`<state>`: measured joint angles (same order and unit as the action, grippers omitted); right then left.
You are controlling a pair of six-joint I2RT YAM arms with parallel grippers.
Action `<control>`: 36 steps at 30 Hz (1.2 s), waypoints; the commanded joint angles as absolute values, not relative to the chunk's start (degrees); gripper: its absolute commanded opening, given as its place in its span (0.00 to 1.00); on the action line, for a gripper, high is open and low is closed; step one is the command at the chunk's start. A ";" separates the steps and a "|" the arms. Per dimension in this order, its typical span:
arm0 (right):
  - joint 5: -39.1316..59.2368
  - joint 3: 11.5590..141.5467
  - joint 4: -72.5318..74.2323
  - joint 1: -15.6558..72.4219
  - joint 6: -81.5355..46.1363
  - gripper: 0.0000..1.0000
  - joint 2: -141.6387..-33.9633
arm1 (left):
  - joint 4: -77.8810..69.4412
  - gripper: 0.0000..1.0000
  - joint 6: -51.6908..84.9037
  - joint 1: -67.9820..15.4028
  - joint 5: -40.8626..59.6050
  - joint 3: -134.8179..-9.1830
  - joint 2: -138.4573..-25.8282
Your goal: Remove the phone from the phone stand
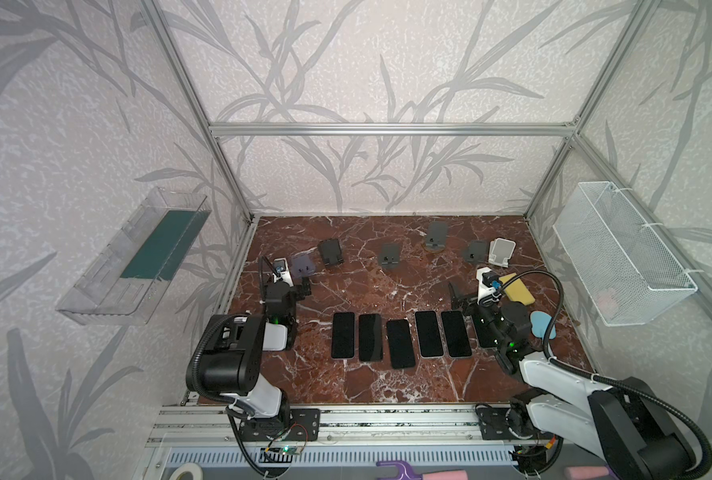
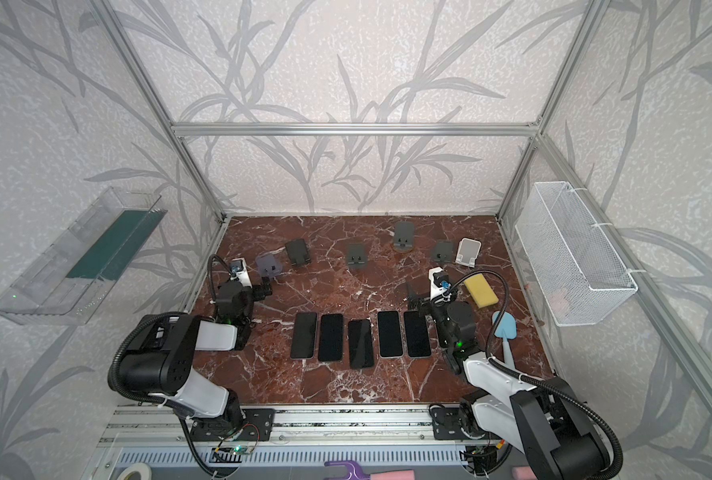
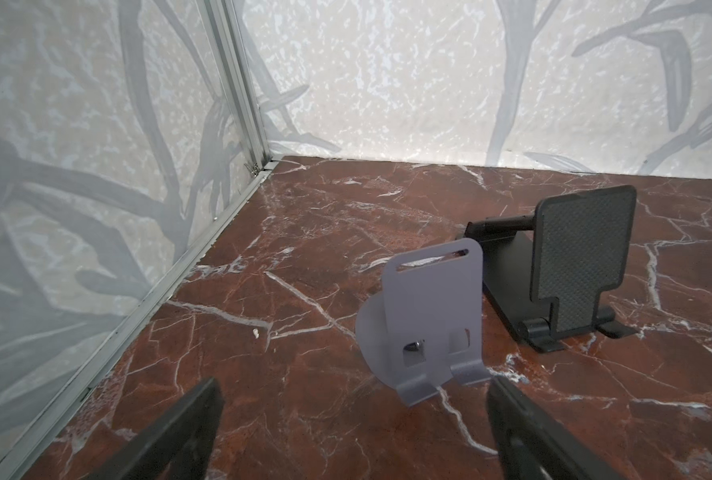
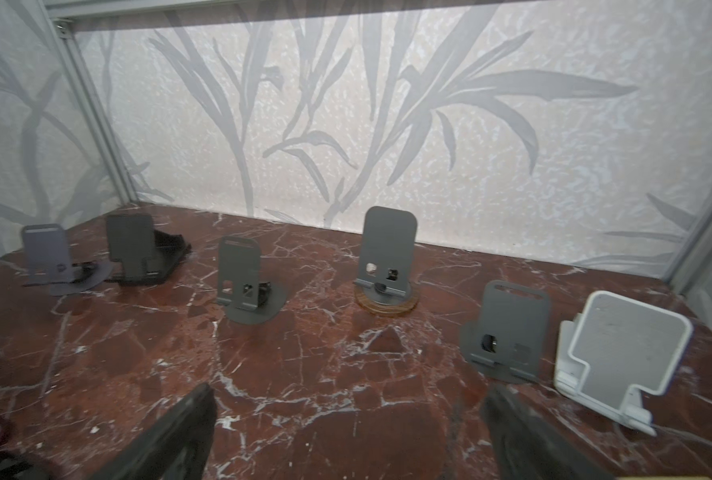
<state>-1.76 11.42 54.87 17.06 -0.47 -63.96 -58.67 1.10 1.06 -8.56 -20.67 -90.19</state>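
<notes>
left hand spread wide, holding nothing, near the lilac stand. right hand spread wide, holding nothing. phones lie flat in a row on the surface, seemingly well apart from it.

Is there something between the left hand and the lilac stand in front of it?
Nothing visible. Only bare table lies between the open left hand and the lilac stand. The black stand is off to its side. The lilac stand is empty.

Seemingly six phones lie before the stands.
</notes>
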 commanded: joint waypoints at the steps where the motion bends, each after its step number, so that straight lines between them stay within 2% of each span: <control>1: -5.16 11.84 54.14 14.62 2.65 0.99 -61.98 | -55.88 0.99 2.68 1.75 -6.52 -20.72 -89.78; 7: -9.35 12.74 51.93 7.28 4.71 0.99 -62.28 | -54.28 0.99 1.55 1.32 -6.28 -21.39 -89.70; 13: -6.08 10.70 57.26 5.36 3.42 0.99 -68.83 | -54.49 0.99 1.32 1.24 -5.92 -21.45 -89.82; 16: -5.82 13.50 56.38 5.36 2.05 0.99 -76.33 | -54.48 0.99 1.30 1.30 -5.96 -21.45 -89.77; 18: -3.80 13.25 63.87 5.36 2.62 0.99 -84.38 | -54.50 0.99 1.30 1.27 -5.93 -21.45 -89.79; 20: -3.30 11.70 80.59 5.48 3.49 0.99 -95.31 | -54.49 0.99 1.32 1.28 -5.89 -21.49 -89.75; 23: -4.57 13.47 64.02 5.63 3.11 0.99 -86.58 | -54.43 0.99 1.33 1.31 -5.92 -21.49 -89.81; 26: -11.59 19.32 61.96 6.51 1.86 0.99 -91.88 | -54.49 0.99 1.36 1.27 -5.96 -21.46 -89.81; 28: -10.98 22.50 49.06 6.88 1.65 0.99 -87.99 | -54.45 0.99 1.35 1.29 -5.90 -21.54 -89.82; 29: -10.90 22.13 50.08 6.86 1.67 0.99 -88.43 | -54.36 0.99 1.40 1.26 -5.91 -21.61 -89.88; 31: -11.12 19.77 61.21 6.88 2.82 0.99 -92.00 | -54.48 0.99 1.36 1.23 -5.98 -21.50 -89.82; 34: -12.61 20.89 54.60 6.86 1.13 0.99 -89.41 | -54.38 0.99 1.41 1.30 -5.94 -21.52 -89.80; 36: -12.23 19.69 60.69 6.93 2.20 0.99 -91.70 | -54.33 0.99 1.38 1.27 -5.93 -21.54 -89.82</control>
